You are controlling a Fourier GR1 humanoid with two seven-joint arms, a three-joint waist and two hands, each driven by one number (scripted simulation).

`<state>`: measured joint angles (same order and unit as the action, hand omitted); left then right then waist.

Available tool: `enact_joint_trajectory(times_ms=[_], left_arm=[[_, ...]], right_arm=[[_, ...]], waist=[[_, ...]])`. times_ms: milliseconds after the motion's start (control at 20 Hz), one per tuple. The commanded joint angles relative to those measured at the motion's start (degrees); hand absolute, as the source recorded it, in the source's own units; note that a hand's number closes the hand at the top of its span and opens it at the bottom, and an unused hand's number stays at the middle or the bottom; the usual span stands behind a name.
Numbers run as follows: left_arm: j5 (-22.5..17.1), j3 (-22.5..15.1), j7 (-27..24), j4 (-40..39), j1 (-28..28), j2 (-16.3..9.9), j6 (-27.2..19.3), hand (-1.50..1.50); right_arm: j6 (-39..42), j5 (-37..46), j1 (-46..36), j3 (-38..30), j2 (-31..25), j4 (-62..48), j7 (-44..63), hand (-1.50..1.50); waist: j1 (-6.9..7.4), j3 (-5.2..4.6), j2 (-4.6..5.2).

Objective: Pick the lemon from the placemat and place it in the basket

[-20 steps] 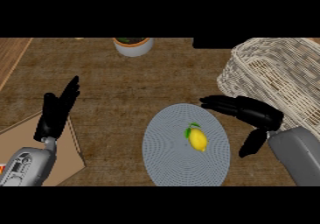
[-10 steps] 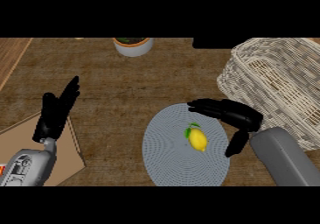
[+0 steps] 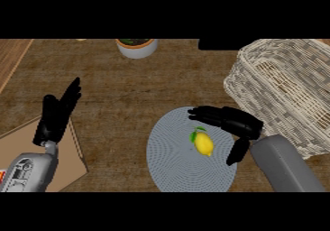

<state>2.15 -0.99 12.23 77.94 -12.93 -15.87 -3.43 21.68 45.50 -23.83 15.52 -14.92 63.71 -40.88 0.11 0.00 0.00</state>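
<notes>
A yellow lemon [image 3: 203, 143] with a small green leaf lies on a round grey placemat [image 3: 174, 167]. The lemon sits a bit right of the mat's middle, toward the mat's far edge. The mat lies on a brown wooden counter [image 3: 141, 85], near the counter's front edge.

The right hand [image 3: 236, 124] hangs over the right side of the mat. Its fingers are close together and bent a little, and they reach over the far edge of the mat, above the lemon. Its thumb points down just beside the lemon on the right. The hand is holding nothing. You cannot tell if it touches the lemon.

A pale woven basket [image 3: 287, 85] stands at the right side of the counter, just past the mat's right edge. The lemon is not in it.

The left hand [image 3: 58, 115] rests at the left side of the counter with its fingers straight and pointing up. It holds nothing. Below it lies a tan board [image 3: 34, 149] at the front left corner.

A white pot [image 3: 136, 47] with a plant stands at the far edge of the counter.
</notes>
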Motion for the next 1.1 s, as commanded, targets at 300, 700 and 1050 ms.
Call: enact_joint_trajectory(times_ms=[300, 700, 1050], left_arm=[[1.91, 1.33, 2.3, -0.2, -1.54, 3.07, 0.91, 0.0], [3.25, 2.67, 4.63, 4.83, 0.23, 3.36, 2.65, 0.0], [3.88, 3.29, 1.22, 3.86, 1.98, 3.83, 3.71, 0.0]], right_arm=[[0.65, 5.44, -0.13, 0.83, 5.63, -2.75, 2.94, -1.5], [-1.44, 7.94, 0.6, -1.28, 7.78, -5.11, 1.28, -1.5], [-10.09, 13.36, -0.98, 0.08, 8.22, -12.63, -4.98, 1.5]], waist=[[-0.06, 0.0, 0.01], [0.04, 0.01, -0.02], [0.23, 0.02, 0.02]])
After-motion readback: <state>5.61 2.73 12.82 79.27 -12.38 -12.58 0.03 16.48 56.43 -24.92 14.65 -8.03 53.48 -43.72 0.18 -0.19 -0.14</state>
